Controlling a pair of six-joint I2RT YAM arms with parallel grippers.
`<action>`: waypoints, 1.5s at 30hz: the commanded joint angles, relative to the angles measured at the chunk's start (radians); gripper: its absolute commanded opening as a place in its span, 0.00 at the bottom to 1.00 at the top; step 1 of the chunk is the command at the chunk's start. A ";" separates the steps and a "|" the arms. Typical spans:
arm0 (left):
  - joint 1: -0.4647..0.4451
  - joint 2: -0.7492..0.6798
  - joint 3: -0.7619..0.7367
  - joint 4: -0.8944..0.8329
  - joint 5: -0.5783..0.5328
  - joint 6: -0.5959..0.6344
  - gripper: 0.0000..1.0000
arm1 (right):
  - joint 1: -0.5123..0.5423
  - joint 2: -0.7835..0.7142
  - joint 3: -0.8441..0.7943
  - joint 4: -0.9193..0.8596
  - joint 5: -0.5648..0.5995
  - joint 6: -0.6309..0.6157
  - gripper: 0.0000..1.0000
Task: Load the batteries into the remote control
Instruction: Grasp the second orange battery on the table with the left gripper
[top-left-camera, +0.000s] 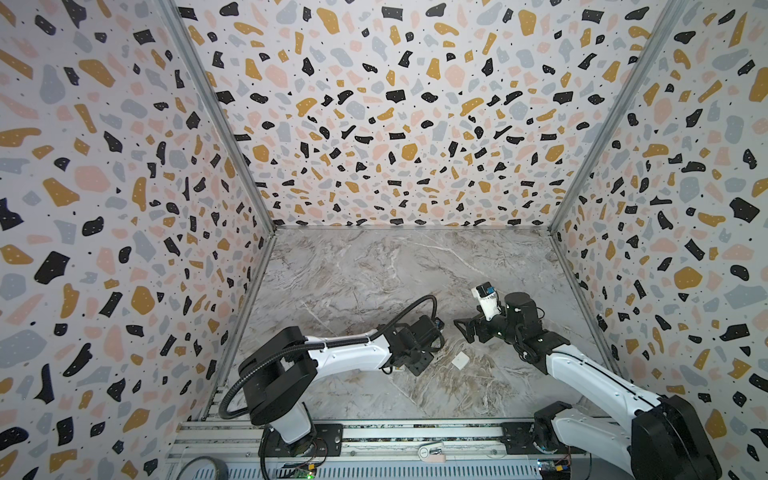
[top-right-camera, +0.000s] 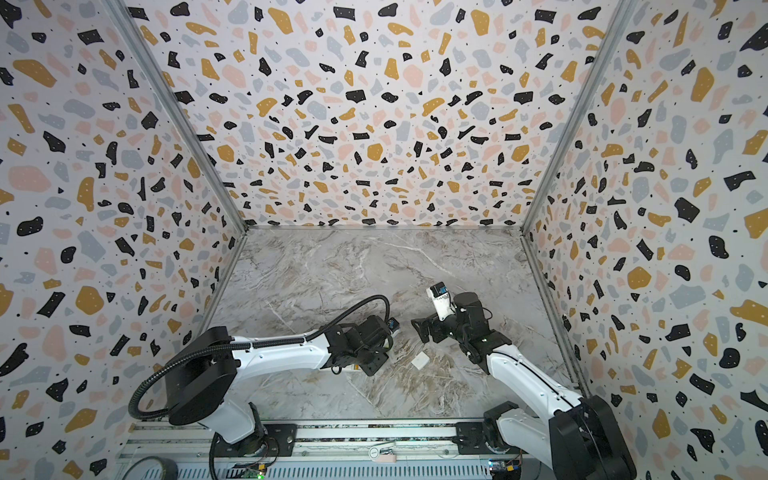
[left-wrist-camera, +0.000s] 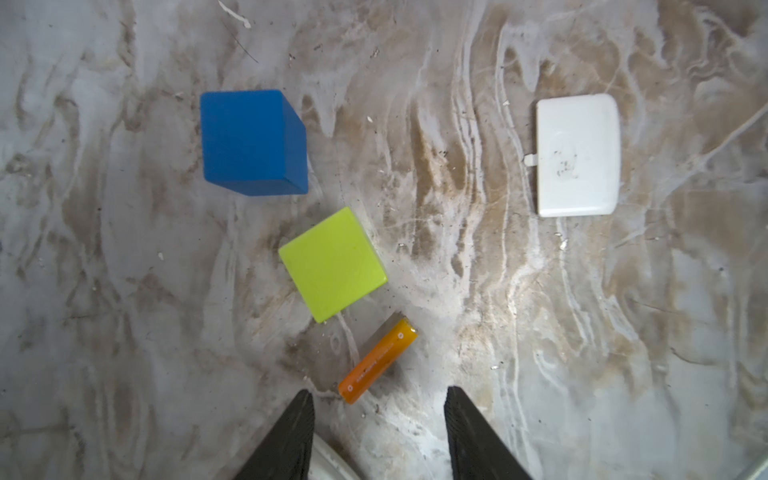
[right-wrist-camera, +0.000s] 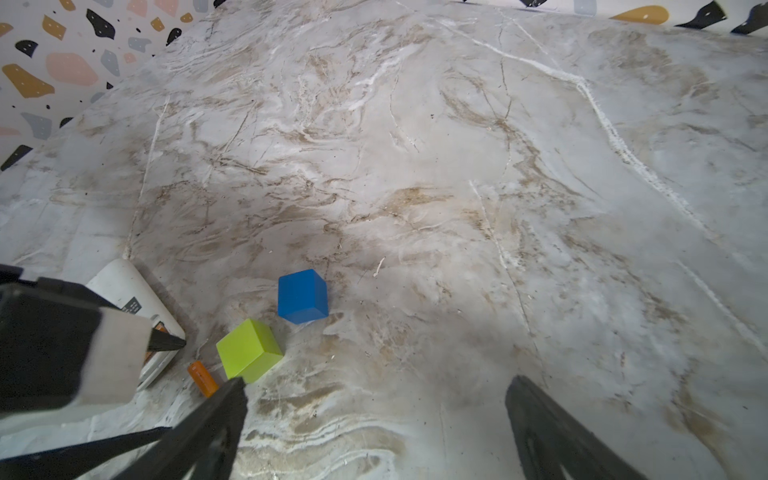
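1. Orange and thin, one battery (left-wrist-camera: 378, 359) lies loose on the marble table (left-wrist-camera: 124, 270), just beside a green cube (left-wrist-camera: 332, 264). A blue cube (left-wrist-camera: 253, 141) sits a little further off.
2. The remote control (right-wrist-camera: 120, 286) lies white back up on the table, under my left gripper (left-wrist-camera: 378, 390). An orange sliver shows in its open back. I take that to be the other battery, but I cannot be sure.
3. My left gripper's fingers stand half apart, with a white edge of the remote between them. I cannot tell whether they pinch it or only straddle it.
4. My right gripper (right-wrist-camera: 376, 379) hangs over the table with its fingers spread wide and nothing between them.
5. The white battery cover (left-wrist-camera: 577, 156) lies well apart from the rest, so the compartment is not yet closed.
6. The first risk, as I judge it, is that the round battery could roll away if one finger touches it before the other. The green cube is so close that a wide grip may catch it too.
7. The second risk is that the left gripper may not really be pinning the remote. Pressing a battery in could then make it slide or tip. The battery could also go in the wrong way round.
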 joint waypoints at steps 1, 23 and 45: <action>-0.006 0.034 0.046 -0.022 -0.034 0.045 0.52 | -0.019 -0.034 -0.017 0.033 -0.011 0.011 0.99; -0.005 0.124 0.048 0.013 0.030 0.074 0.37 | -0.061 -0.091 -0.053 0.037 -0.016 0.010 1.00; -0.005 0.051 -0.037 0.022 0.075 -0.063 0.20 | -0.064 -0.125 -0.063 0.048 -0.010 0.002 1.00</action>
